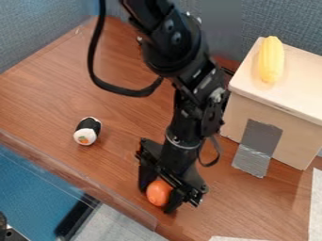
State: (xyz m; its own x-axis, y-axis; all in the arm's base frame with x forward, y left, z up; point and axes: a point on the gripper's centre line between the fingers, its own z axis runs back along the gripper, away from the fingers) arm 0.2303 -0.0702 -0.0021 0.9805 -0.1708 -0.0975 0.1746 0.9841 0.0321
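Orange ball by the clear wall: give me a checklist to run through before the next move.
1. Ball between the tool's fingers: ok, it sits low between them.
2. Ball lifted off the table: cannot tell, its underside is hidden.
3. Room beside the clear wall: not ok, the tool looks close to it, so I'd be wary of moving that way.
4. Roll away from the tool: ok, a stretch of table lies between them.
5. Corn on the box: ok, it lies on top, apart from the arm.
6. Tape on the box: ok, it runs from the front down onto the table.
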